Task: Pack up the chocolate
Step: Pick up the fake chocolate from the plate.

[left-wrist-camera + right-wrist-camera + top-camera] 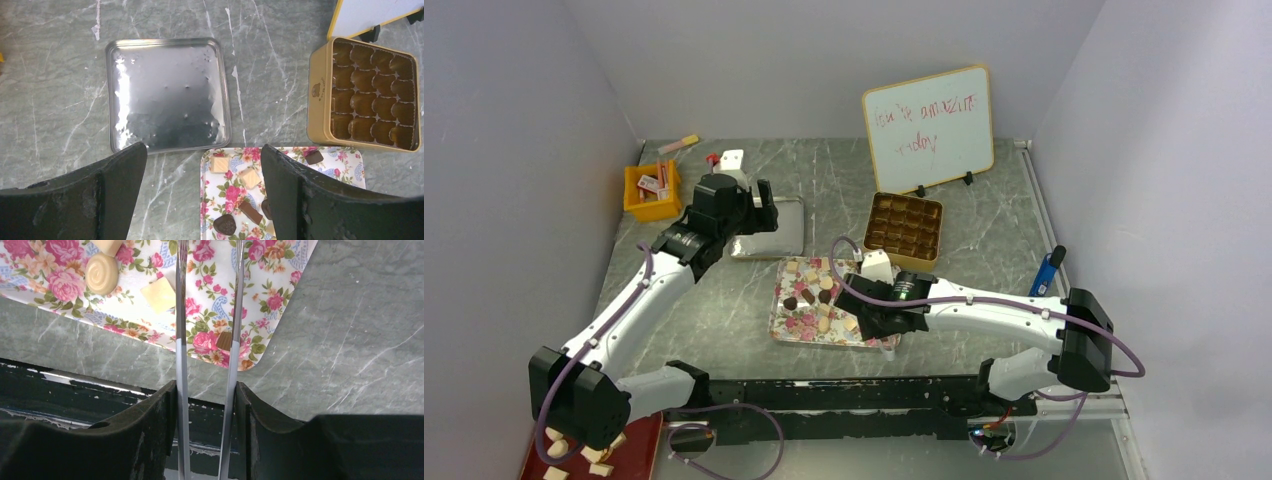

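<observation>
The chocolate point(809, 295) lies as small dark, tan and cream pieces on the floral tray point(794, 325). My right gripper point(206, 390) is shut on a pair of metal tongs point(181, 315), whose two arms reach over the tray's near corner point(280, 280). A small brown piece point(223, 341) sits against the inside of the right tong arm. Beside the arms lie a cream square point(158, 294) and a cream round point(101, 273). My left gripper point(202, 150) hangs open above the silver tin lid. The gold box point(318, 100) holds empty brown cups.
A silver tin lid point(774, 228) lies flat under the left wrist. A whiteboard point(929, 120) stands behind the gold box point(905, 227). A yellow bin point(652, 190) sits at the back left. A blue object point(1046, 270) is at the right. A red tray point(639, 450) is at the near left.
</observation>
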`<state>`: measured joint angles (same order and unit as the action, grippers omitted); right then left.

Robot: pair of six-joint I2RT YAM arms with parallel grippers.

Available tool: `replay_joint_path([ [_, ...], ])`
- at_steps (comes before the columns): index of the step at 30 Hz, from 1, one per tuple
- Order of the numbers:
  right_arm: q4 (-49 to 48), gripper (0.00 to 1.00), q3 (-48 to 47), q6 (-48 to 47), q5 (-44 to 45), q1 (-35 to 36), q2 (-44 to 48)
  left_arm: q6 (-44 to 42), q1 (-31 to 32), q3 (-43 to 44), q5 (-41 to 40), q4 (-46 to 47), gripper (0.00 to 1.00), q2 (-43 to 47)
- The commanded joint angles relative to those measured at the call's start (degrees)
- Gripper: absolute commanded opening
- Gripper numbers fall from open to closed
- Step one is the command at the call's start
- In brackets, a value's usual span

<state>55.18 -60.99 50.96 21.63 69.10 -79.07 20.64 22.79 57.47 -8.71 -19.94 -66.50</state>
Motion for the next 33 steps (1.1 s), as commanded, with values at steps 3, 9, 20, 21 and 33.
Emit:
replay_joint_path([
  [3, -0.9, 0.46, -1.8, -0.4, 4.4, 0.3, 3.9, -0.3, -0.1, 1.6, 1.3, 2.4, 0.88, -0.8],
  [9, 1.4, 0.46, -3.4, -1.1, 4.3, 0.3, 4.3, 0.3, -0.1, 2.1, 1.7, 3.0, 0.88, -1.7],
  [20, 0.6, 0.46, -1.1, -1.9, 3.5, 0.2, 3.7, 1.1, -0.1, 2.2, 2.1, 3.8, 0.87, -2.6],
  [21, 0.4, 0.46, -0.9, -2.1, 3.5, 0.2, 3.6, 1.1, -0.1, 2.2, 2.0, 3.8, 0.87, -2.6],
  [33, -1.8, 0.46, 2.0, -1.9, 2.1, 0.0, 3.1, 1.2, -0.1, 1.6, 1.7, 3.6, 0.87, -2.3],
])
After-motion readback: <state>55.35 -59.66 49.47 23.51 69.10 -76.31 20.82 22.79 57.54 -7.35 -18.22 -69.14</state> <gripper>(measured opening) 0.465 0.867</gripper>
